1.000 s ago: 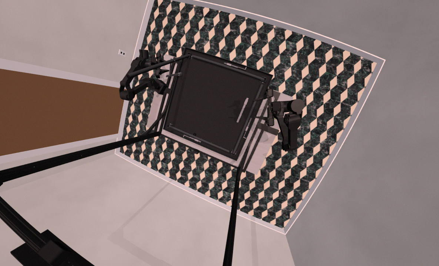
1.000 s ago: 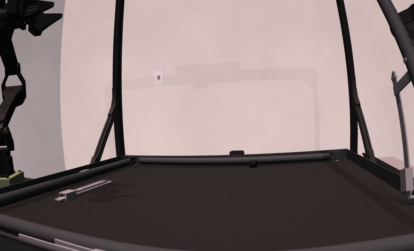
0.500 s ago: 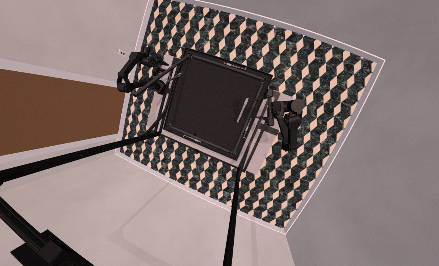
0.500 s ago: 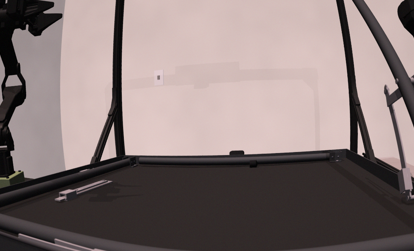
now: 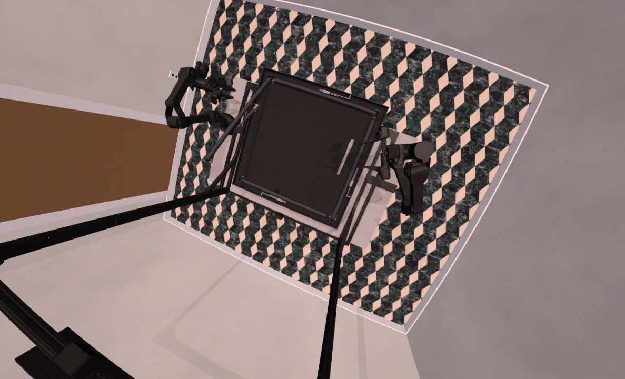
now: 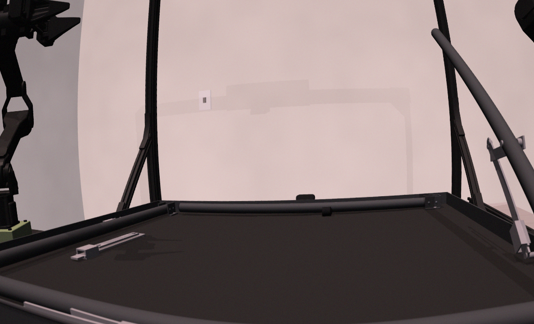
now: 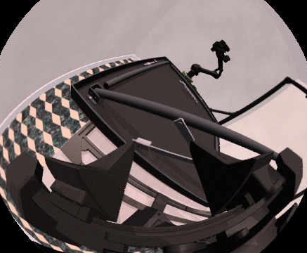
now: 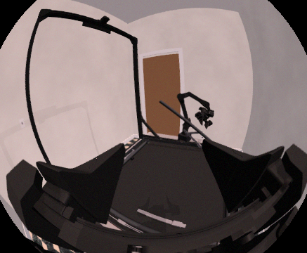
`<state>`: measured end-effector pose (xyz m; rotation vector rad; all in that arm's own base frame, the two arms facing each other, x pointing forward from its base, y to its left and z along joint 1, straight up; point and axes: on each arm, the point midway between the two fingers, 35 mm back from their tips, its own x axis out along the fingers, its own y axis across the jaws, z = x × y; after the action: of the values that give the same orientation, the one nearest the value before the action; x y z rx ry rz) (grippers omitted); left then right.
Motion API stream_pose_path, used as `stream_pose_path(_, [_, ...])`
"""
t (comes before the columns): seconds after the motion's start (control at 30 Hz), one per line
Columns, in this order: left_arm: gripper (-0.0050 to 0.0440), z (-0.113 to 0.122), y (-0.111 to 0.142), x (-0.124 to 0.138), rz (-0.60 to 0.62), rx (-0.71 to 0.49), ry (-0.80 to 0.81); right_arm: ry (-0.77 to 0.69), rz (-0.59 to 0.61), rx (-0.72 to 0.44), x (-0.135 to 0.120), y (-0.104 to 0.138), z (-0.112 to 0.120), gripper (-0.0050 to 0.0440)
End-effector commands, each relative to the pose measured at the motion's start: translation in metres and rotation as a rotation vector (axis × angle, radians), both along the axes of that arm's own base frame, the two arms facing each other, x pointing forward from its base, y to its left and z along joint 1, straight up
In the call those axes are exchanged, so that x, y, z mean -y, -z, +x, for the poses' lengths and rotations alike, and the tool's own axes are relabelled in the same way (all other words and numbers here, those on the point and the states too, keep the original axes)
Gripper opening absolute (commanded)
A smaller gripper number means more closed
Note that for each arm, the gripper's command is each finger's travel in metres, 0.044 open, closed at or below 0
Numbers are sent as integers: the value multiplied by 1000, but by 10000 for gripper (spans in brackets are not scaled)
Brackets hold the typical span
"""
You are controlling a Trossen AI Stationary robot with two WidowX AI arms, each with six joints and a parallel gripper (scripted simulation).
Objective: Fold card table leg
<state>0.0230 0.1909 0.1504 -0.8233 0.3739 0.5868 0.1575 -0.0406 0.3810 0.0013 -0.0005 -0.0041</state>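
Observation:
The dark card table [image 5: 305, 146] lies upside down. Its raised leg [image 5: 236, 120] is a dark tube, no longer upright but tilted low over the table's edge; it shows at the right in the exterior view [image 6: 490, 116]. The leg's grey locking brace [image 6: 506, 193] runs from it down to the frame. My left gripper [image 5: 222, 94] is open and empty, close behind the leg [image 7: 186, 119], which crosses just past the fingertips. My right gripper [image 5: 383, 155] [image 6: 55, 20] is open and empty at the opposite edge, raised above the table. The right wrist view [image 8: 163, 145] shows the table between the fingers.
The three other legs lie flat along the frame, one at the back [image 6: 301, 207] and one at the side [image 6: 71, 233]. A folded grey brace [image 6: 103, 245] lies on the underside. Black rig posts [image 6: 151, 100] stand behind the table. A patterned floor [image 5: 446, 141] lies beneath it.

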Motion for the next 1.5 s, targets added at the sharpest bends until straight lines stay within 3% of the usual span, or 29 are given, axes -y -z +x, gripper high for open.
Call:
stream_pose_path(0.0, [290, -18, -24, 3, -13, -19, -39, -4, -1, -1, -1, 0, 0, 400])
stream_pose_path(0.23, [290, -17, -28, 6, -33, -8, -45, -4, -1, -1, -1, 0, 0, 400])
stream_pose_path(0.37, [386, -28, -41, -15, -46, -1, -49, -4, -1, -1, -1, 0, 0, 400])
stream_pose_path(0.43, [386, -28, -41, -15, -46, -1, -49, -4, -1, -1, -1, 0, 0, 400])
stream_pose_path(0.67, [400, -49, -65, -76, -89, 31, -58, -4, -1, -1, -1, 0, 0, 400])
stream_pose_path(0.77, [400, -53, -72, -91, -86, 31, -60, -4, -1, -1, -1, 0, 0, 400])
stream_pose_path(1.47, [400, -53, -72, -92, -86, 31, -60, -4, -1, -1, -1, 0, 0, 400])
